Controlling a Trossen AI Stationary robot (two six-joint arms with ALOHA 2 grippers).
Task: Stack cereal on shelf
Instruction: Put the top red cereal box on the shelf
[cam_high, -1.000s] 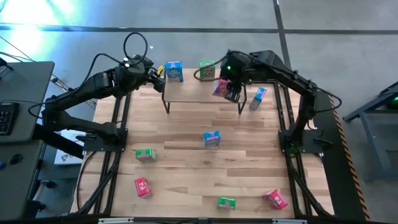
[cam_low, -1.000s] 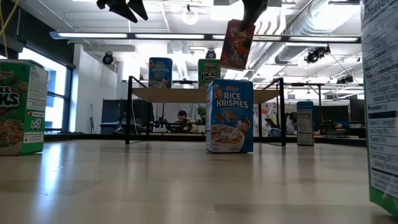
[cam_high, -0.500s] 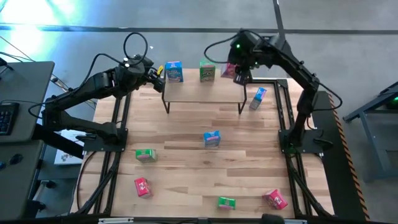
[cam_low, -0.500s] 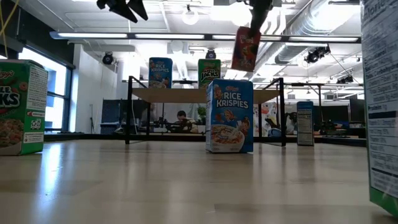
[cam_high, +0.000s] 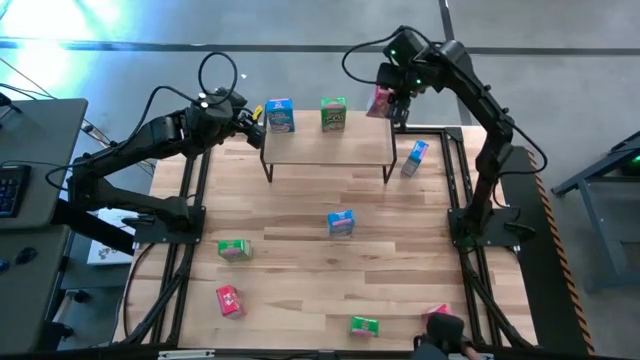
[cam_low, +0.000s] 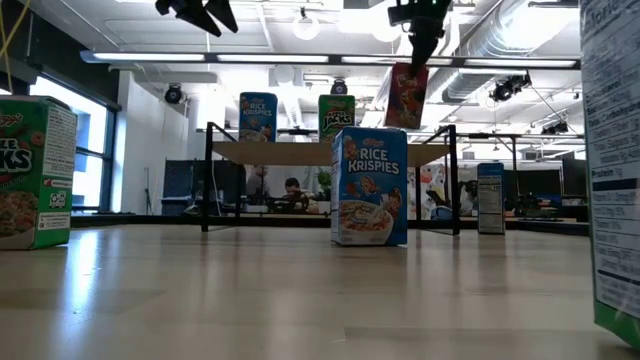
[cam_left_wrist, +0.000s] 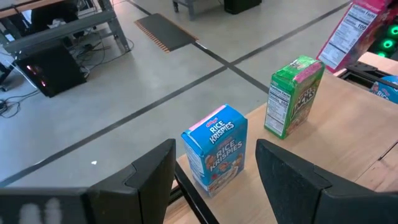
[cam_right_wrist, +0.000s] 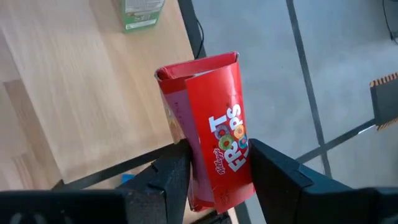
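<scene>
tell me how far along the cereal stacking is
Done: a blue box and a green box stand on the shelf. In hand: the right tool holds a red box above the shelf's right end. Left: six boxes still on the table.

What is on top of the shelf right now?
On the shelf: a blue box and a green box. The right gripper holds a red box above its far right corner.
</scene>
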